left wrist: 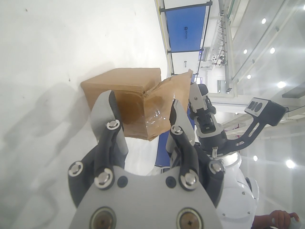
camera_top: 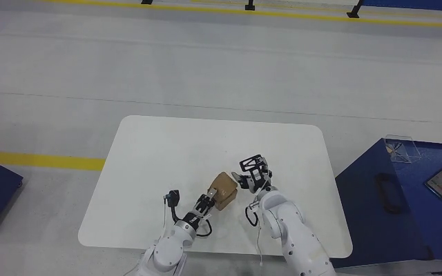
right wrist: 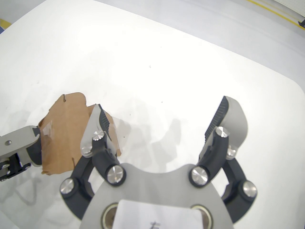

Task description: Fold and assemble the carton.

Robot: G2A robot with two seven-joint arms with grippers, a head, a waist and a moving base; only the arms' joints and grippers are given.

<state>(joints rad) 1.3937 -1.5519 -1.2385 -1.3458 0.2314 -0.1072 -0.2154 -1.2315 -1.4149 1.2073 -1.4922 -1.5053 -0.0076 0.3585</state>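
The left gripper (left wrist: 143, 98) sits closest to the near edge of the white rounded table (camera_top: 173, 152), closing around the near corner of the small brown cardboard carton (camera_top: 223, 190). The carton stands in the table's near half, about midway between the side edges. One crumpled, tape-shiny flap (left wrist: 176, 84) stands up on its far side. Just beyond it hovers the right gripper (right wrist: 162, 102), jaws wide apart and holding nothing, one finger (right wrist: 100, 125) beside the carton's edge. Folding that flap well probably calls for a firm left hold while the right pushes along the crease, slowly, since the worn board may buckle.
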